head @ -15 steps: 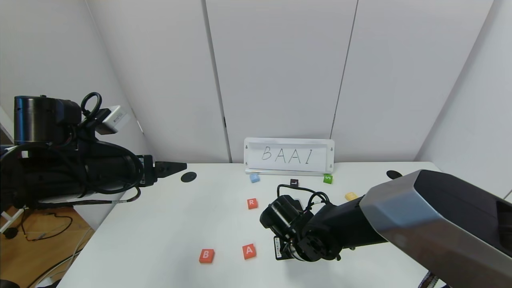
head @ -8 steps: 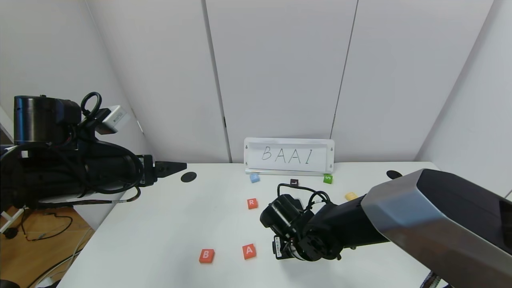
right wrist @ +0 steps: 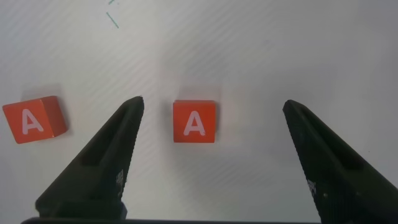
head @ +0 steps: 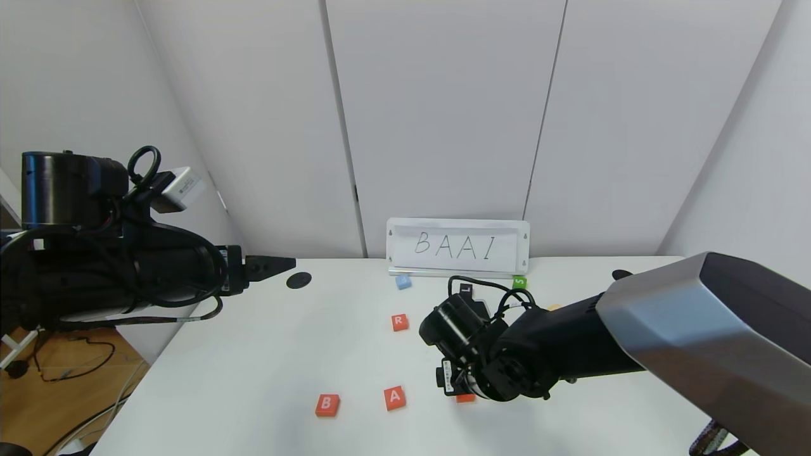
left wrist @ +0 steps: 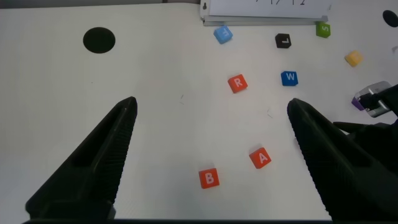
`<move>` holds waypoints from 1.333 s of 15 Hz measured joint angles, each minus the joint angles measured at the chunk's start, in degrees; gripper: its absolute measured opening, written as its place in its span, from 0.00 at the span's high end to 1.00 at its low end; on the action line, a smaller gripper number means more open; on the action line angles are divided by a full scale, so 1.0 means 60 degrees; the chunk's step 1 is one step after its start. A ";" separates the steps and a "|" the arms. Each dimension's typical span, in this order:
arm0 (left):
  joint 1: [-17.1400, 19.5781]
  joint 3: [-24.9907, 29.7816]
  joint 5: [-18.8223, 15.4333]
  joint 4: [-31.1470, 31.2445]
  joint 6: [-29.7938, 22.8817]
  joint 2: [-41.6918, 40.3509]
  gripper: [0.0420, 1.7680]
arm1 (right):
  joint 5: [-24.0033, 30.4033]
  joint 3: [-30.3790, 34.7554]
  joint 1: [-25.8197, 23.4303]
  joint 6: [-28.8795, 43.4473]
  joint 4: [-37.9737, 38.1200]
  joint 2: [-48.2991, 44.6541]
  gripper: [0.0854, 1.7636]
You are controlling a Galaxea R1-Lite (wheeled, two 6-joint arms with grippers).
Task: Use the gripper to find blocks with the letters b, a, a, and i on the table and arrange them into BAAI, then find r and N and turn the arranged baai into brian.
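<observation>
Right wrist view: right end effector released, jaws wide, straddling small flat orange-red square A tile on white smooth worktop; first A tile just beside, B-side. Left end effector released, parked well apart.

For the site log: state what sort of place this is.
Probably a robot test booth: a bare white table boxed in by plain white wall panels, a handwritten BAAI sign, and scattered letter blocks for sorting.

place: lab test cell | evidence: plain white panel walls, white table, handwritten BAAI sign
</observation>
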 joint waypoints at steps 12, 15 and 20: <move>-0.0002 0.0022 0.0002 0.0000 0.0069 -0.0047 0.03 | -0.0626 -0.0093 -0.0616 0.0715 0.1378 -0.0709 0.04; 0.0004 0.0033 0.0002 0.0000 0.0081 -0.0055 0.03 | -0.0859 -0.0126 -0.0957 0.1254 0.1875 -0.0809 0.04; 0.0000 0.0033 0.0002 0.0000 0.0081 -0.0069 0.03 | -0.0876 -0.0175 -0.1499 0.2595 0.2546 -0.0884 0.04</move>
